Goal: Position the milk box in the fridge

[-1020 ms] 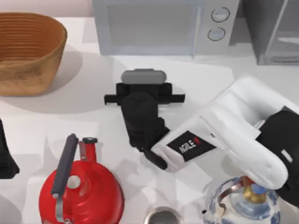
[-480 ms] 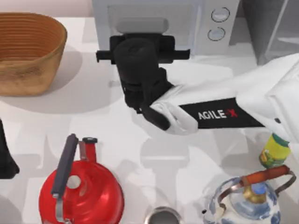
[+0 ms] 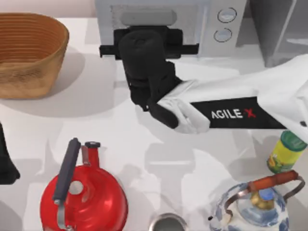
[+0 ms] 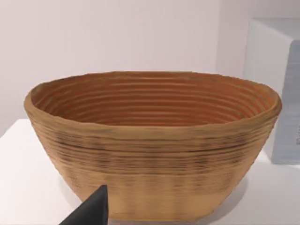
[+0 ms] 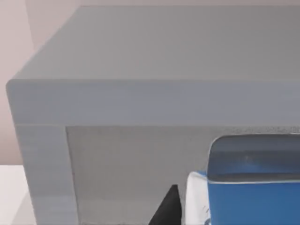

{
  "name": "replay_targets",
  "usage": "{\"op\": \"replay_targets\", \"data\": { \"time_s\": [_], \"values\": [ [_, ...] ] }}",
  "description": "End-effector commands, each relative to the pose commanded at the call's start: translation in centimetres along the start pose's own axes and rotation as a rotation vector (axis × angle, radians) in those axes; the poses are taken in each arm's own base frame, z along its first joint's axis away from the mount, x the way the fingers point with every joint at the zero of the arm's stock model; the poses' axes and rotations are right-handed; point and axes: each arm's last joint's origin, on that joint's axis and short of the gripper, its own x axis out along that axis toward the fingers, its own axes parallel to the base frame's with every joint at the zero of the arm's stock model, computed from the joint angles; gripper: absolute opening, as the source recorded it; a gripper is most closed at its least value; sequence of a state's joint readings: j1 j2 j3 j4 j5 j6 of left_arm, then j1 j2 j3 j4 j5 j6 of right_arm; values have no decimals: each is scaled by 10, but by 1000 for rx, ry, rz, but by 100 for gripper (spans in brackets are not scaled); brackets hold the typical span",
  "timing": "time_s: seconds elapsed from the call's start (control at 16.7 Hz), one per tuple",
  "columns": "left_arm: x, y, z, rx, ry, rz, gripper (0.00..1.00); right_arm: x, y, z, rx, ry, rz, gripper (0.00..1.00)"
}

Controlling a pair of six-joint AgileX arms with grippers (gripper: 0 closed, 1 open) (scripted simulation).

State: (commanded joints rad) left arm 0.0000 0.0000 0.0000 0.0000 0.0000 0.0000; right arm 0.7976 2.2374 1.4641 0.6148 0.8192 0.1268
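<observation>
My right gripper (image 3: 147, 30) is shut on the milk box (image 3: 147, 18) and holds it up against the front of the grey microwave (image 3: 211, 43) at the back of the table. From above the carton shows as a grey rounded top. In the right wrist view the milk box (image 5: 253, 192) is blue, with one black finger (image 5: 168, 208) beside it and the microwave (image 5: 140, 93) close behind. The fridge (image 3: 284, 33) stands at the back right, to the right of the carton. My left gripper (image 3: 6, 166) is parked at the table's left edge.
A woven basket (image 3: 29, 53) sits at the back left, also in the left wrist view (image 4: 150, 140). A red kettle (image 3: 82, 197) stands front left, a blue-white kettle (image 3: 255, 211) front right, a yellow green-lidded bottle (image 3: 285, 153) beside it, and a metal cup (image 3: 167, 224) at the front edge.
My right arm carried the milk box from the table's middle back toward the microwave, stretching out. The yellow bottle came into sight. The left arm stayed still.
</observation>
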Motion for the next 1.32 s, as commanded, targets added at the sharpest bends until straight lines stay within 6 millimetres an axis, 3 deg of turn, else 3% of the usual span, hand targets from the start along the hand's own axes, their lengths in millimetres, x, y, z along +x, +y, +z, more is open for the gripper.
{"op": "replay_targets", "data": {
  "time_s": [0.18,0.42,0.6,0.78,0.9,1.08,1.32],
  "values": [
    [0,0,0,0,0,0,100,-3,-25,14,-3,14,30,0],
    [0,0,0,0,0,0,100,-22,-96,50,-9,44,83,0],
    [0,0,0,0,0,0,100,-61,-168,79,3,42,114,0],
    [0,0,0,0,0,0,100,-119,-237,92,20,9,128,0],
    [0,0,0,0,0,0,100,-159,-274,84,28,-23,126,0],
    [0,0,0,0,0,0,100,-209,-310,55,28,-69,107,0],
    [0,0,0,0,0,0,100,-241,-333,8,13,-101,61,0]
  ]
}}
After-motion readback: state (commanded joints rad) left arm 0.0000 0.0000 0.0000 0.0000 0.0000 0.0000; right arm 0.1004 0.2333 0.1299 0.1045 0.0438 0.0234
